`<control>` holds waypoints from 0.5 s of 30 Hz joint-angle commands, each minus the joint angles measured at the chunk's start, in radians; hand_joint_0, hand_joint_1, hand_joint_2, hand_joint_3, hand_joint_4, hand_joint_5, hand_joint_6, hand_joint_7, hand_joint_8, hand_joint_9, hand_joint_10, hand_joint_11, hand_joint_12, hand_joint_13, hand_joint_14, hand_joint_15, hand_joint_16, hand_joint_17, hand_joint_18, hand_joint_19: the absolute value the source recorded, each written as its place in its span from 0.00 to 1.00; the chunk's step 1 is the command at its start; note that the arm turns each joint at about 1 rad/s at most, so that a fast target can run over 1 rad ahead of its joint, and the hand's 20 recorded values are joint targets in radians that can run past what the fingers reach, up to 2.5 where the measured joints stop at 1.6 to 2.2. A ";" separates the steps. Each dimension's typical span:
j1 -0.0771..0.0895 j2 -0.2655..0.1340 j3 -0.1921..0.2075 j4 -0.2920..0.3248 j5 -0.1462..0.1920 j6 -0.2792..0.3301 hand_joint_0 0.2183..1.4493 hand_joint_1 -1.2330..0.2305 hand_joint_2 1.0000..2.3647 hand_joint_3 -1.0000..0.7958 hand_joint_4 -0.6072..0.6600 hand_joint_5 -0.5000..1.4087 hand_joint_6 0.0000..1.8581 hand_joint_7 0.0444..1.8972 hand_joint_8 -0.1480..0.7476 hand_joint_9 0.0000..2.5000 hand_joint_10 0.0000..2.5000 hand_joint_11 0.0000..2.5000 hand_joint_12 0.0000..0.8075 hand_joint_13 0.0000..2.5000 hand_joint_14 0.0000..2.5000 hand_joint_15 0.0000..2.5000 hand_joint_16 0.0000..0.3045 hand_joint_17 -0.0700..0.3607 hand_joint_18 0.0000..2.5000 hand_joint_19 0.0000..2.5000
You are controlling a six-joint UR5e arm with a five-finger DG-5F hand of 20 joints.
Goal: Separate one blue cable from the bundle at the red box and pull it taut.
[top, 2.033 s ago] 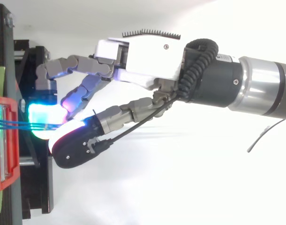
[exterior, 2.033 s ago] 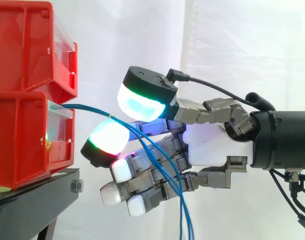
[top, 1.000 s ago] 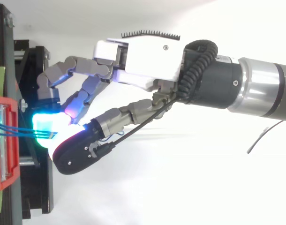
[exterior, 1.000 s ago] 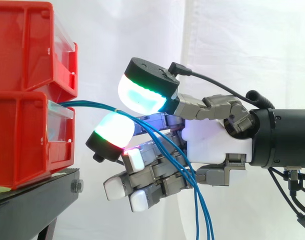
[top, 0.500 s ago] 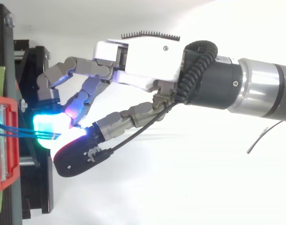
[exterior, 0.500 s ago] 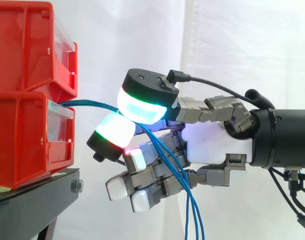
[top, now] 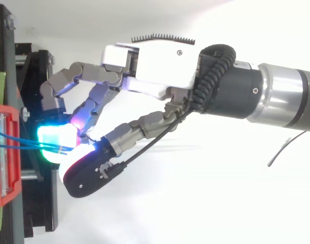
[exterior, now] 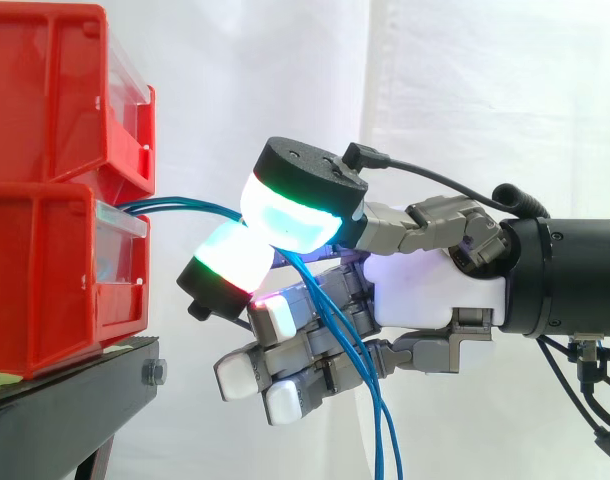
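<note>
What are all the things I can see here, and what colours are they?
red bins: two, red, stacked one on the other at the left of the side view
black stand: one, black, under the bins
blue cables: a few, thin and blue, running from the front of the lower bin through the hand, then hanging down
white curtain: one, white, behind everything
hand: one, white palm with grey fingers and glowing pads, right of the bins, two big pads pinching the cables
arm: one, black and silver, coming in from the right
</note>
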 commanded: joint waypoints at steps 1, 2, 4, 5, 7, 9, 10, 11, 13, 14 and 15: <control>0.000 0.000 0.000 -0.001 0.000 0.001 0.45 0.20 0.00 0.28 0.53 0.17 0.49 0.65 0.52 0.42 0.01 0.35 0.43 0.37 0.01 0.19 0.14 0.39 0.34 0.21; 0.000 0.000 0.000 -0.001 -0.001 0.001 0.45 0.20 0.00 0.28 0.53 0.17 0.49 0.65 0.53 0.42 0.01 0.35 0.43 0.37 0.01 0.19 0.14 0.39 0.34 0.21; 0.000 0.000 0.000 0.001 -0.001 0.001 0.42 0.20 0.00 0.28 0.54 0.17 0.49 0.65 0.52 0.42 0.01 0.35 0.42 0.38 0.01 0.19 0.14 0.39 0.34 0.22; 0.002 0.000 0.000 0.001 -0.001 0.001 0.42 0.20 0.00 0.28 0.55 0.17 0.49 0.65 0.52 0.42 0.01 0.35 0.43 0.38 0.01 0.20 0.14 0.39 0.34 0.22; 0.000 0.000 0.000 0.001 -0.001 0.001 0.39 0.20 0.00 0.28 0.55 0.17 0.49 0.64 0.53 0.43 0.01 0.35 0.43 0.38 0.01 0.20 0.14 0.39 0.34 0.22; 0.002 0.000 0.000 0.001 -0.001 0.001 0.37 0.20 0.00 0.28 0.55 0.17 0.49 0.64 0.53 0.43 0.01 0.35 0.43 0.38 0.01 0.20 0.14 0.39 0.34 0.22; 0.000 0.000 0.000 0.001 -0.001 0.001 0.35 0.20 0.00 0.28 0.55 0.18 0.49 0.64 0.53 0.44 0.01 0.36 0.43 0.38 0.01 0.20 0.14 0.39 0.34 0.23; 0.000 0.000 -0.002 -0.001 -0.001 0.001 0.34 0.20 0.00 0.28 0.56 0.18 0.49 0.64 0.53 0.44 0.01 0.36 0.43 0.38 0.01 0.20 0.14 0.39 0.34 0.23; 0.000 0.000 -0.002 -0.001 0.000 0.001 0.30 0.20 0.00 0.28 0.55 0.18 0.49 0.63 0.54 0.44 0.01 0.36 0.43 0.39 0.01 0.20 0.14 0.39 0.35 0.23; 0.000 0.000 -0.002 -0.001 0.000 0.001 0.28 0.22 0.00 0.28 0.56 0.18 0.48 0.63 0.54 0.45 0.01 0.36 0.44 0.39 0.01 0.20 0.15 0.40 0.35 0.23; 0.000 0.000 -0.002 -0.001 0.000 0.001 0.27 0.23 0.00 0.28 0.56 0.18 0.48 0.64 0.55 0.45 0.01 0.36 0.44 0.39 0.01 0.20 0.15 0.40 0.36 0.23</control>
